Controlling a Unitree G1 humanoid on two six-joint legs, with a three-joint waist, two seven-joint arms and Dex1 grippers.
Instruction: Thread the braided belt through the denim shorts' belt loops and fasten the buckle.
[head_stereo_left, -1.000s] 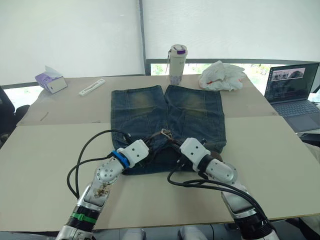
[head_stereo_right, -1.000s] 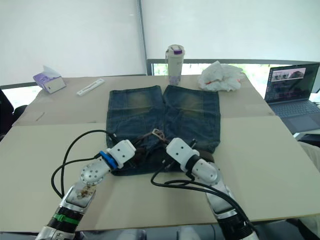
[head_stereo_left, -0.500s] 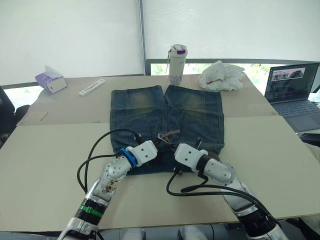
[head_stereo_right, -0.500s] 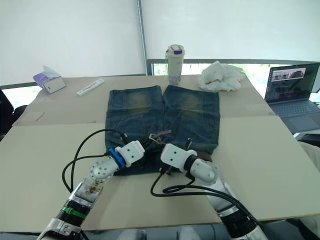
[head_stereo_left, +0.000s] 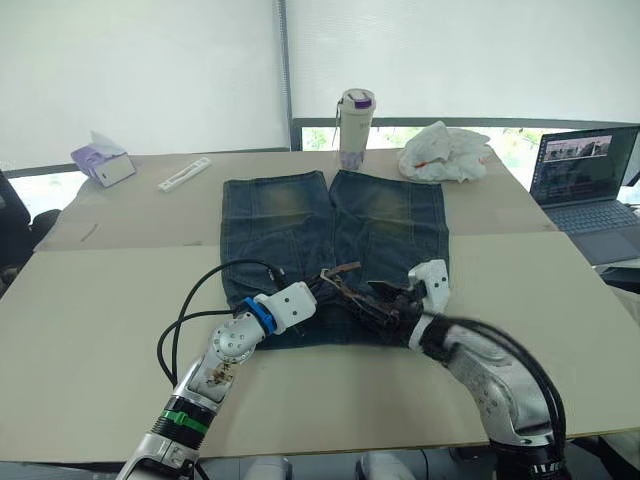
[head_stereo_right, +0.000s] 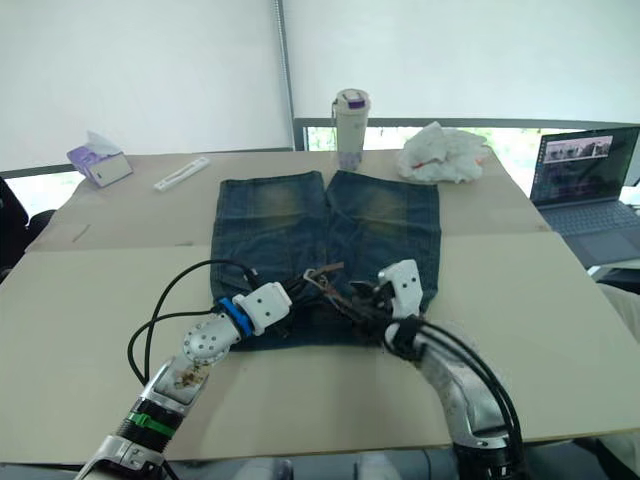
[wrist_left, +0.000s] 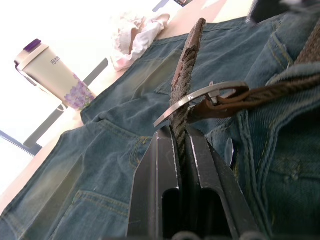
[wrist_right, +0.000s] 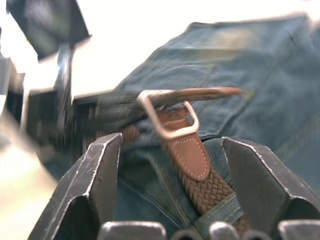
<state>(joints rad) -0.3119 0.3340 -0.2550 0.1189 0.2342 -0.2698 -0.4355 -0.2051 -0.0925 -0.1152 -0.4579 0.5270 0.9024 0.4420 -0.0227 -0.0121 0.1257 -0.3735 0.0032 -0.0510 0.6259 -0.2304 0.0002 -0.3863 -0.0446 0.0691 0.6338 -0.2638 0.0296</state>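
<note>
I am working over a beige table (head_stereo_left: 90, 320) under white window blinds, with a tissue box (head_stereo_left: 101, 162) at its far left corner, a lidded tumbler (head_stereo_left: 354, 113) and a crumpled white bag (head_stereo_left: 444, 151) along the far edge, and an open laptop (head_stereo_left: 585, 180) off the right side. The denim shorts (head_stereo_left: 330, 225) are lying flat at the middle, waistband toward the near edge. My left wrist view is showing what the head views cannot: my left gripper (wrist_left: 181, 134) is clamping the braided belt (wrist_left: 186, 85) behind its tip, which is passing through the buckle (wrist_left: 200, 98). My right gripper (wrist_right: 170, 150) is hanging with its fingers spread wide around the strap behind the buckle. Both forearms are reaching in over the waistband, angled toward each other.
</note>
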